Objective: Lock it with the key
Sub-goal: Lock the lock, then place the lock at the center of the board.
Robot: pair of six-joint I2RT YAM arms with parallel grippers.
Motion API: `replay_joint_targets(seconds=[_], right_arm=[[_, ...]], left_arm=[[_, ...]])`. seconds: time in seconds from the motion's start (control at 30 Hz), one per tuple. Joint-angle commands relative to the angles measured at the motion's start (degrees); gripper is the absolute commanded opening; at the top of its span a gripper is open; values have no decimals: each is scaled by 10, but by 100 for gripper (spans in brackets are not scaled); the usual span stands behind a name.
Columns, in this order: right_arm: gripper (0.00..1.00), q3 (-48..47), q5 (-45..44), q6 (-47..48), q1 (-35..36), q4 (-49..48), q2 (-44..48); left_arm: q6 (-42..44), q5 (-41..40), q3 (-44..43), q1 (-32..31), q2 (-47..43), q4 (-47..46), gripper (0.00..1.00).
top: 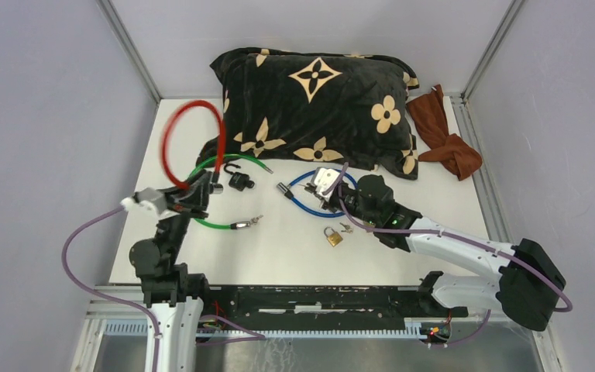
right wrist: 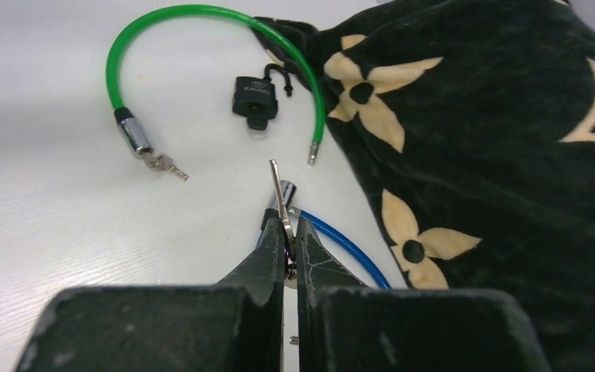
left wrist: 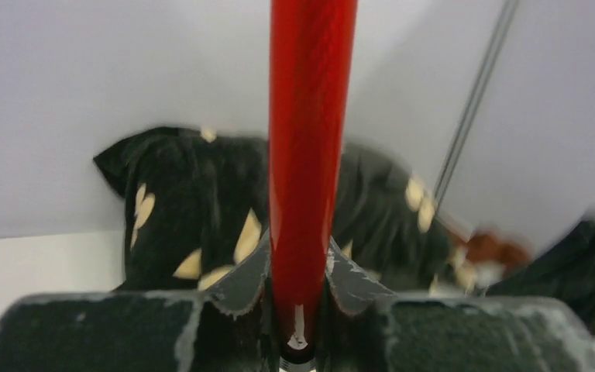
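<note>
A white table (top: 403,209) was seen, with a large black pillow (top: 318,108) patterned in beige flowers laid at its twelve o'clock edge. A crumpled brown cloth (top: 445,143) was laid at two o'clock. A glossy red cable (left wrist: 312,116) was held up in a loop toward eleven o'clock by the left gripper (top: 204,188), whose fingers were pressed onto it from both sides near one end. A green cable lock (top: 211,224) was curved left of centre, with a chrome barrel and small keys at one end and a bare pin at the other. A black padlock (top: 240,181) was set inside its arc. A blue cable lock (right wrist: 341,242) was looped at the centre, beneath the right gripper (right wrist: 288,236). A small brass padlock (top: 333,236) was placed at six o'clock from that gripper, with loose keys (top: 346,228) just beside it.

The key (right wrist: 278,190) was shown as a thin, flat silver blade, seen edge-on and tilted slightly toward eleven o'clock. Its lower part was pinched between the tightly closed fingers of the right gripper, well above the blue cable's dark end piece. The two did not touch.
</note>
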State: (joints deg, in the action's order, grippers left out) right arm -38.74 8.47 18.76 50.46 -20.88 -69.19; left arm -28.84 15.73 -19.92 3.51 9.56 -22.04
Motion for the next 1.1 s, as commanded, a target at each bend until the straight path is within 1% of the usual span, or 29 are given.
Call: replay_joint_targets(seconds=[0.0, 0.07, 0.1, 0.13, 0.2, 0.27, 0.33, 0.37, 0.43, 0.5, 0.6, 0.7, 0.73, 0.83, 0.93, 1.0, 1.07], right_arm=[[0, 13, -49, -20, -16, -10, 45], [0, 23, -75, -24, -23, -1, 68], [0, 28, -81, -24, -28, 6, 80], [0, 33, -99, -24, -32, 14, 90], [0, 42, -114, -23, -38, 25, 110], [0, 52, -117, -23, -41, 28, 123], [0, 56, -108, -27, -41, 33, 131], [0, 58, -101, -30, -42, 35, 135], [0, 66, -98, -38, -42, 38, 144], [0, 79, -96, -43, -41, 33, 154], [0, 96, -86, -45, -41, 27, 166], [0, 96, -64, -47, -42, 42, 172], [0, 98, -63, -48, -41, 48, 176], [0, 107, -59, -55, -42, 55, 188], [0, 119, -54, -61, -41, 56, 203], [0, 126, -53, -63, -41, 53, 212], [0, 130, -54, -62, -41, 52, 220]], left_arm=[[384, 252, -52, -3, 26, 240, 2], [565, 274, -78, -3, 43, 380, 2], [638, 278, -91, -5, 56, 460, 2], [714, 282, -103, -6, 70, 511, 2], [827, 297, -122, -10, 103, 584, 2], [920, 314, -144, -17, 148, 633, 2], [968, 314, -172, -28, 200, 661, 2], [986, 303, -184, -52, 224, 675, 2], [992, 262, -197, -98, 257, 688, 2], [963, 210, -200, -166, 274, 676, 2], [824, 92, -201, -282, 313, 599, 2], [775, -32, -245, -381, 419, 590, 2], [756, -58, -255, -403, 440, 575, 2], [749, -110, -259, -447, 459, 529, 2], [737, -197, -256, -480, 482, 464, 2], [710, -242, -256, -495, 490, 426, 2], [699, -265, -240, -518, 487, 409, 2]])
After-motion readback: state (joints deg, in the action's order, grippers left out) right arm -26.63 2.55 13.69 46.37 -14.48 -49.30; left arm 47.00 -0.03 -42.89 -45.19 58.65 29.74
